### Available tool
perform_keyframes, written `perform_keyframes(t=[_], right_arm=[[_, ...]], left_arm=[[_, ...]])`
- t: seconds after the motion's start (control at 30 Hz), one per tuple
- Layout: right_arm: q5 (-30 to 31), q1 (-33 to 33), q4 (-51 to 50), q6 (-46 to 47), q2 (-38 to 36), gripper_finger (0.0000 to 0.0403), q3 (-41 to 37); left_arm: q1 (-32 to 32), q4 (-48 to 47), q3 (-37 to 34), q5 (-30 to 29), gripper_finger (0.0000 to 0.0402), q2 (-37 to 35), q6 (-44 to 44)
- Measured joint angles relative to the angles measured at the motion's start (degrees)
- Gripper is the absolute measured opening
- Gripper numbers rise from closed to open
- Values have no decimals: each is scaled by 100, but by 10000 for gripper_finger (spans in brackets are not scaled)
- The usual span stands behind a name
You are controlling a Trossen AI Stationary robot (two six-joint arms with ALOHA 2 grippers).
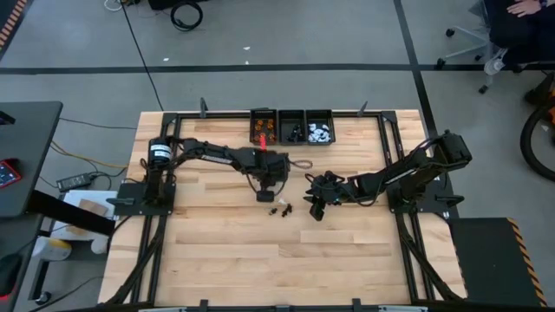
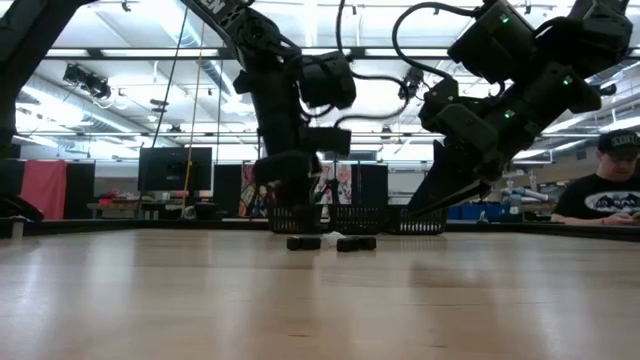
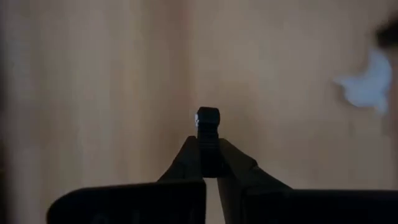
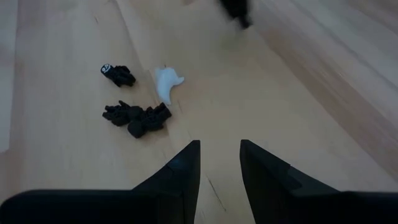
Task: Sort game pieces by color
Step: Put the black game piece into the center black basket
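Left gripper (image 3: 208, 146): above table centre, fingers clamped on tiny black plastic game piece (image 3: 207, 120).
Right gripper (image 4: 219, 163): fingers parted, empty, near loose black pieces (image 4: 137, 117) and white piece (image 4: 167, 83).
Step, judged: carry phase. Next: left arm to black rectangular bins (image 1: 292, 126), release into matching one.

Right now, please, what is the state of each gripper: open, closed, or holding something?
Left gripper: closed on a small black game piece.
Right gripper: open, holding nothing, near loose black pieces and a white piece.
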Motion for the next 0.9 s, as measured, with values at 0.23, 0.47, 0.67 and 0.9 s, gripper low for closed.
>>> perform_keyframes(t=[0.23, 0.47, 0.67, 0.9], right_arm=[[0, 5, 30, 44, 0, 118, 0], [156, -5, 93, 46, 0, 118, 0], [160, -6, 88, 42, 0, 118, 0], [157, -6, 140, 37, 0, 118, 0]], left_arm=[[543, 356, 20, -7, 10, -134, 266], [889, 599, 201, -11, 9, -134, 463], [1095, 639, 859, -13, 9, -134, 690], [1508, 459, 1625, 26, 9, 242, 814]])
